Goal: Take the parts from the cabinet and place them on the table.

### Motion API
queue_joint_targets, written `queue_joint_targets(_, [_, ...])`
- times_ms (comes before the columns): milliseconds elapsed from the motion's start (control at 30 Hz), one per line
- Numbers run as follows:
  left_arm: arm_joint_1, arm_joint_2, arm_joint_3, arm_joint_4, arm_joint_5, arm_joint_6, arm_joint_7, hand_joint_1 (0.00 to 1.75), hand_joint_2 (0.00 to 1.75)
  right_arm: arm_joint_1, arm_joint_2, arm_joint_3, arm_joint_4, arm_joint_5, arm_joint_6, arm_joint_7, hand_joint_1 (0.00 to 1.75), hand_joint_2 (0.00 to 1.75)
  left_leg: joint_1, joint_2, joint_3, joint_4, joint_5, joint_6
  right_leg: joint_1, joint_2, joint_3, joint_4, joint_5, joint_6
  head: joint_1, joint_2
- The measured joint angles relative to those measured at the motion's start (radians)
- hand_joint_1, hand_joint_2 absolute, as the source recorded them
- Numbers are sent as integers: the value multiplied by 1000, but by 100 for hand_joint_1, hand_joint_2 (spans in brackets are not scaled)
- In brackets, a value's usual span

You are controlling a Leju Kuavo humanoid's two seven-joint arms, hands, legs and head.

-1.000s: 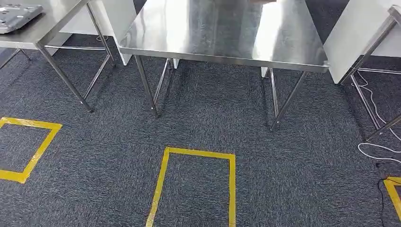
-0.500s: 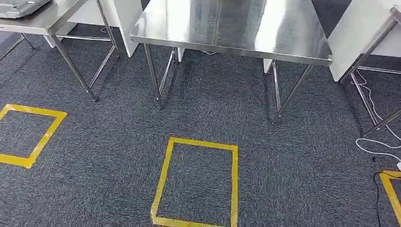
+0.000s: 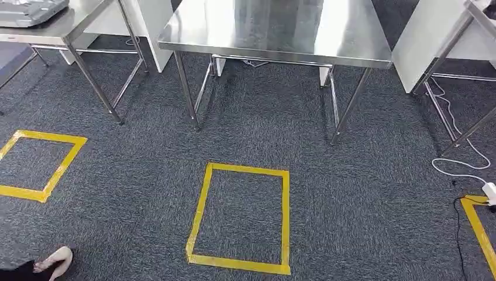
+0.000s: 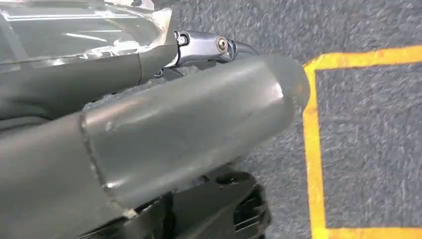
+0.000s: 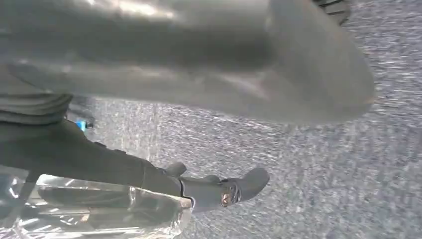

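Left hand (image 4: 149, 134): hanging over the carpet; a clear plastic-wrapped part (image 4: 84, 27) lies against the fingers, which appear closed on it, thick thumb across the front.
Right hand (image 5: 199, 64): hanging over the carpet; a clear plastic bag (image 5: 94, 211) sits under the dark fingers, which appear to grip it. Bag contents cannot be told.
Centre table (image 3: 275, 32): stainless steel, straight ahead, top bare and reflective.
Left table (image 3: 70, 26): steel, beside the centre table; a grey metal part (image 3: 32, 10) lies on its top at the picture's edge.
Floor: dark grey carpet (image 3: 351, 205) with yellow tape squares, one (image 3: 243, 218) in front of the centre table.
Cable: white lead (image 3: 462, 170) trailing on the carpet at right.
Person: a foot (image 3: 55, 260) at the lower left.
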Motion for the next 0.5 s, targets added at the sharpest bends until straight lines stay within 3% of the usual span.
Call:
queue_joint_targets(33, [0, 0, 0, 0, 0, 0, 0, 0, 0, 0, 0, 0, 0, 0, 0, 0, 0, 0, 1, 0, 12, 15, 19, -1, 0, 0, -13, 6, 9, 4, -1, 0])
queue_joint_targets(67, [0, 0, 0, 0, 0, 0, 0, 0, 0, 0, 0, 0, 0, 0, 0, 0, 0, 0, 2, 0, 42, -11, 53, -1, 0, 0, -29, 15, 17, 6, 0, 0])
queue_joint_targets(100, [0, 0, 0, 0, 0, 0, 0, 0, 0, 0, 0, 0, 0, 0, 0, 0, 0, 0, 3, 0, 89, -70, 90, -2, -2, 1, -46, 26, 20, 11, -1, 0])
queue_joint_targets(133, [-1, 0, 0, 0, 0, 1, 0, 0, 0, 0, 1, 0, 0, -2, 0, 2, 0, 0, 5, 0, 155, -161, 112, -1, -3, 1, -61, 38, 24, 16, -1, 0])
queue_joint_targets(167, [-4, 0, 0, 0, 0, 1, 0, 0, 0, 0, 2, 0, 0, -3, 0, 2, 0, 0, 7, -3, 208, -247, 90, -1, -3, 1, -72, 52, 26, 20, -1, 0])
queue_joint_targets(200, [-7, 0, 0, 0, 0, 1, 1, 0, 0, -1, 3, 0, 0, -3, -1, 3, 0, 0, -1, -6, 233, -290, 73, 4, 3, 1, -87, 61, 30, 26, -1, 0])
queue_joint_targets(267, [-8, 0, 0, 0, 0, 2, 1, 0, 0, -3, 5, 0, 0, -3, -2, 4, 0, 0, -7, -8, 216, -286, 77, 18, 3, 0, -94, 61, 45, 43, 0, 0])
queue_joint_targets(300, [-7, 1, 0, 0, 0, 2, 2, 0, 0, -2, 6, 0, 0, -3, -2, 4, 0, 0, -11, -8, 211, -287, 85, 29, 3, 0, -98, 56, 56, 50, 2, 0])
queue_joint_targets(333, [-8, 0, 0, 0, 0, 2, 2, 0, 0, 1, 6, 0, 0, -3, -2, 5, 0, 0, -6, -4, 190, -302, 102, 48, 12, 2, -104, 59, 64, 59, 0, 0])
queue_joint_targets(367, [-11, -1, 0, 0, 0, 2, 3, 0, 0, 2, 5, 0, 0, -3, -2, 5, 0, 0, -7, 1, 184, -304, 117, 58, 0, 5, -122, 78, 36, 57, -1, 0])
queue_joint_targets(433, [-12, -1, 0, 0, 3, 3, 2, 0, 0, 3, 8, 0, 0, 0, -2, 5, 0, 0, -7, 1, 150, -305, 141, 70, 0, 7, -159, 187, -79, 37, 8, 0])
queue_joint_targets(467, [-11, -1, 0, 0, 5, 3, 1, 0, 0, 2, 8, 1, 0, 1, -2, 4, 0, 0, -8, 3, 135, -304, 153, 70, -3, 8, -175, 259, -123, 36, 7, 0])
queue_joint_targets(500, [-11, -1, 0, 0, 7, 4, 0, 0, 0, 3, 8, 1, 0, 3, -2, 4, 0, 0, -8, 4, 120, -304, 164, 69, -3, 8, -181, 314, -142, 42, 8, 0])
